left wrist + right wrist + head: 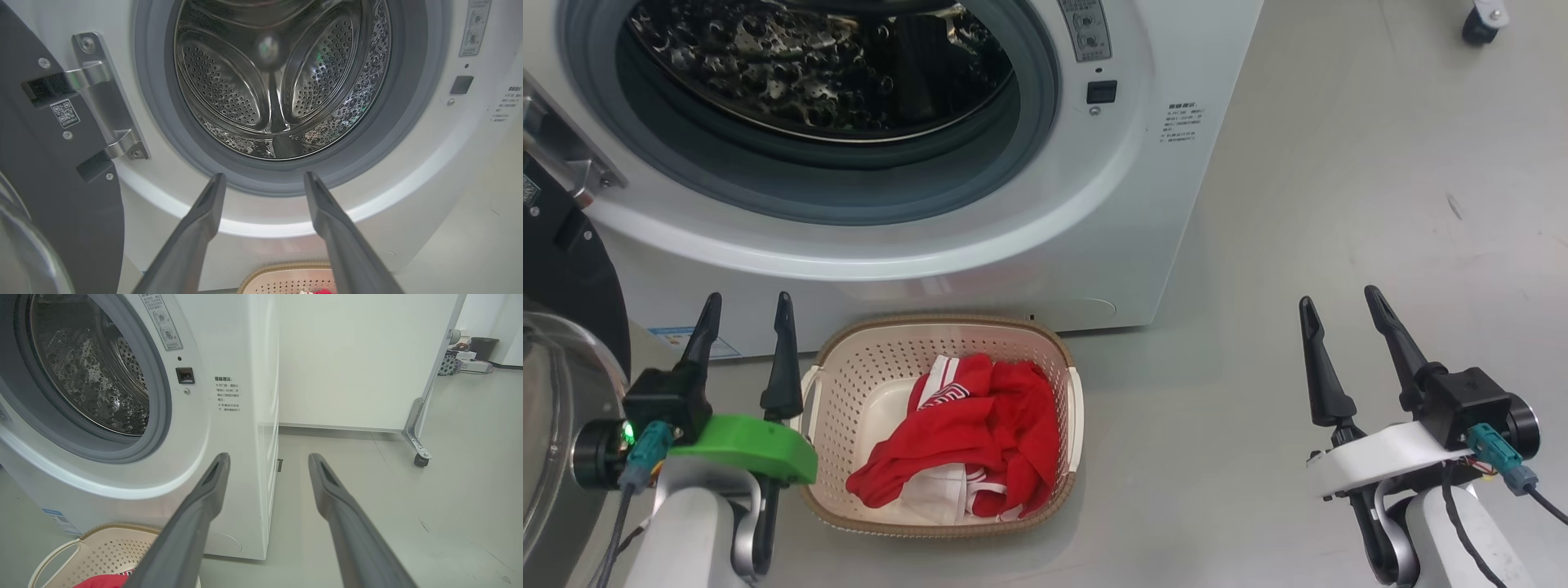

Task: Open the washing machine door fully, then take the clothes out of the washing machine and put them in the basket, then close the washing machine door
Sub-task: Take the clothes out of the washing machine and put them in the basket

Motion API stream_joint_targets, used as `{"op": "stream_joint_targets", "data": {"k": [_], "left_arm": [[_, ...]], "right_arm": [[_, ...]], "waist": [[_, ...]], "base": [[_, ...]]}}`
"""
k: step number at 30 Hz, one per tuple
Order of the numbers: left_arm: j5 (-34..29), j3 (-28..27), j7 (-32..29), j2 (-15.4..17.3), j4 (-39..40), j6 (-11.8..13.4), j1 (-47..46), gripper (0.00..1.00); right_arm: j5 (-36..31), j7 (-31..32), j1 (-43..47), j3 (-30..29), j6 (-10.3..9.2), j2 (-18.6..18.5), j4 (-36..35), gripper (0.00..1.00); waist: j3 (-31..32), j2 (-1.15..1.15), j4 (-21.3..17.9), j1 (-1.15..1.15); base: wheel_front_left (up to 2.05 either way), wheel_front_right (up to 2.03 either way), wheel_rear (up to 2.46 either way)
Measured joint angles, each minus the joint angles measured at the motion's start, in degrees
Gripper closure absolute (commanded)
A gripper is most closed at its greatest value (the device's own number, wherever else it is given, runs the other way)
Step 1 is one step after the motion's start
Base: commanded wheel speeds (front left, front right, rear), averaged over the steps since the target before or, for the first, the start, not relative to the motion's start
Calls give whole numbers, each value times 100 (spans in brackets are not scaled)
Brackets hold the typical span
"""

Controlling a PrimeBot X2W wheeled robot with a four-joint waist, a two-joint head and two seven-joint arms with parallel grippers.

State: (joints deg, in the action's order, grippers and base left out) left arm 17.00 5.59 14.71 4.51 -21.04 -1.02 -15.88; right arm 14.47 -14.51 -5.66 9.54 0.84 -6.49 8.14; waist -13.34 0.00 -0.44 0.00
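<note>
clothes (980, 425) in basket (939, 320), drum (229, 90) looks empty. left hand (749, 298) and right hand (1338, 296) gape, empty. push the door (588, 286) rim with the left, steadily, till it latches.

The clothes (980, 425) are bright red with white striped trim. The basket (866, 363) is cream, diamond-holed, brown-rimmed. The washing machine (1013, 269) is white with a grey ring (1036, 90); the washing machine door (572, 278) is glossy black.

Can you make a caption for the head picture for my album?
Red clothes lie in the basket before the washing machine, whose door stands open.
</note>
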Motion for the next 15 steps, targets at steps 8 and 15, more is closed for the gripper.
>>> {"op": "stream_joint_targets", "data": {"k": [8,15], "left_arm": [[-59,22,0,1,404,27,719,0],[-98,104,0,11,664,30,1153,0]], "right_arm": [[0,0,286,-24,-57,0,2,0],[0,1,523,-13,-98,0,15,0]], "waist": [[390,0,40,0],[679,0,9,0]], "base": [[0,0,0],[0,0,0]]}}
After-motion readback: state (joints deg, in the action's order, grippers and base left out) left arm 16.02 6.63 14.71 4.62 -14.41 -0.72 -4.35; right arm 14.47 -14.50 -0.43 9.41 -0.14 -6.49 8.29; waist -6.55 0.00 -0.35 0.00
